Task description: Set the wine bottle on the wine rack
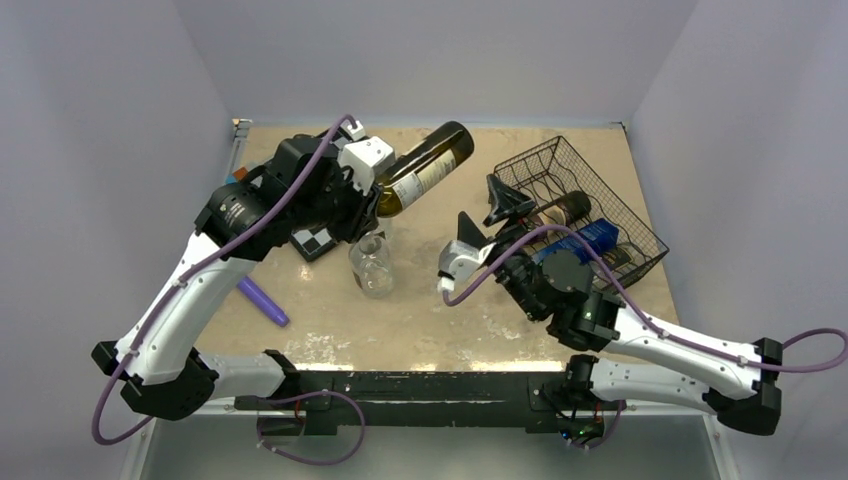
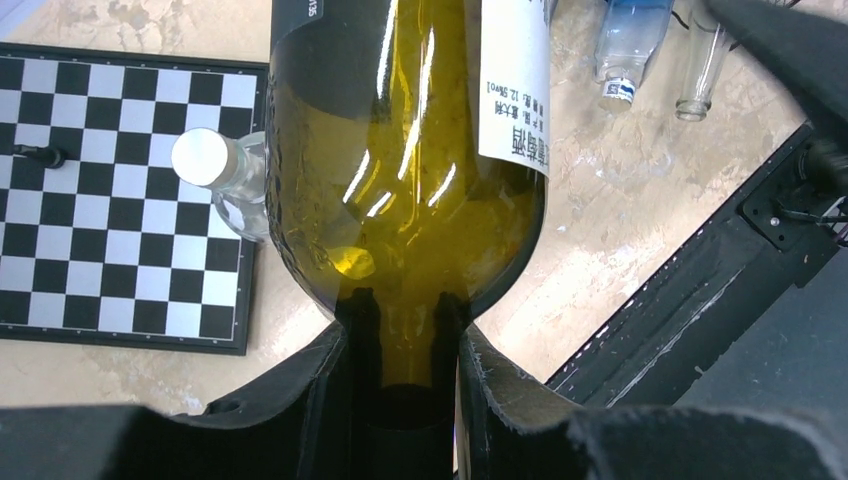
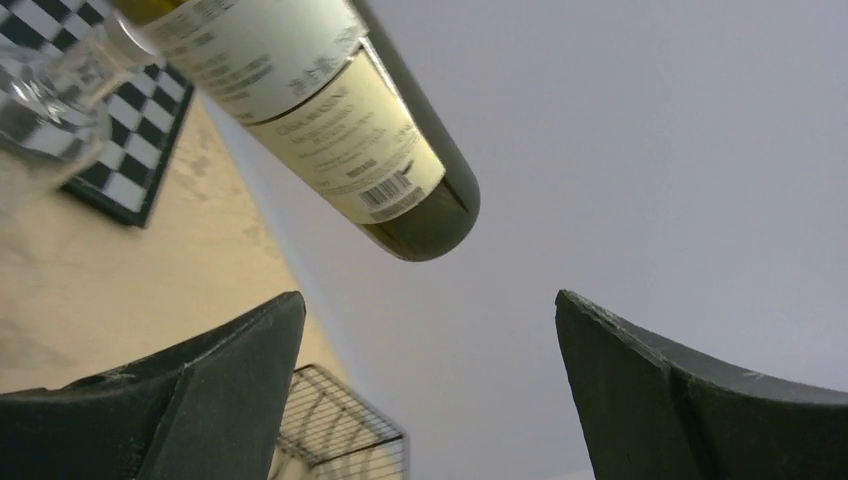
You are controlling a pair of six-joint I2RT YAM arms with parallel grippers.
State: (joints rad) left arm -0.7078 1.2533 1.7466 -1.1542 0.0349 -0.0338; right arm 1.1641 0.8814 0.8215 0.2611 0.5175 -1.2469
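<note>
The wine bottle (image 1: 425, 165) hangs in the air to the left of the wine rack (image 1: 543, 163), tilted with its base raised toward the rack. The carrying step looks to be in hand, and the next move calls for swinging the base across to the rack and lowering it onto a wire shelf, clear of the bottles lying there. The left gripper (image 1: 377, 203) is clamped on the bottle's neck, its arm arched high over the chessboard (image 1: 318, 243) and clear glass jar (image 1: 372, 266), farther from the rack. The right gripper (image 1: 487, 214) sits just beside the rack's left corner, fingers spread wide and empty, pointing up toward the bottle's base.
</note>
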